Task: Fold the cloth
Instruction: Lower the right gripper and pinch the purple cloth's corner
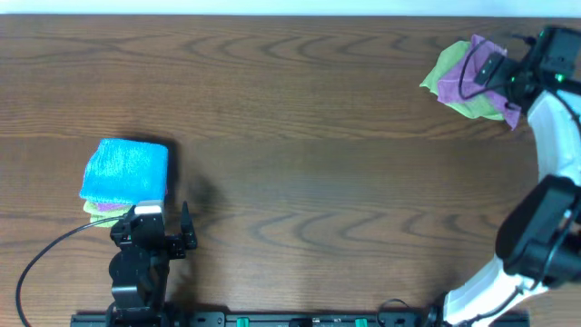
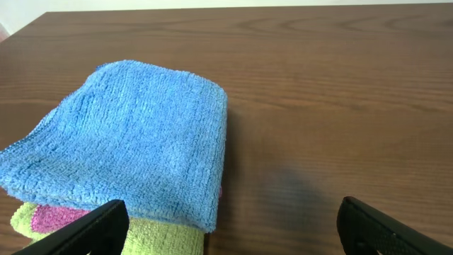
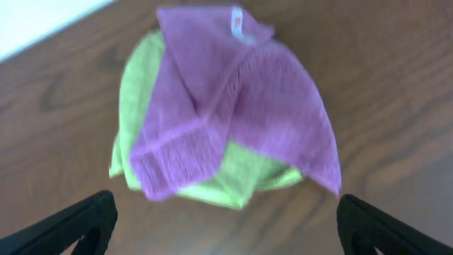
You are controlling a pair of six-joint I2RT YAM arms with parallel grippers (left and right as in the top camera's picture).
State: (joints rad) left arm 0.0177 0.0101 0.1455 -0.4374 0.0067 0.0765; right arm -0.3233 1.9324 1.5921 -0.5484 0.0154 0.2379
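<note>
Loosely crumpled purple cloth [image 3: 233,106] atop green cloth [image 3: 133,95], left jaws spread, right jaws spread.

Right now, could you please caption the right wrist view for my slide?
Open right end effector poised over the crumpled purple cloth, which lies atop a lime-green cloth.

Five cloths [image 3: 233,127] (one blue [image 2: 134,142]), two grippers [image 2: 230,230]

The middle of the brown wooden table [image 1: 318,136] is open for passage, with a bright blue folded terry cloth [image 1: 127,171] near the front left corner and a crumpled purple-pink cloth [image 3: 269,106] on a lime-green cloth [image 3: 138,92] at the far right corner.
</note>
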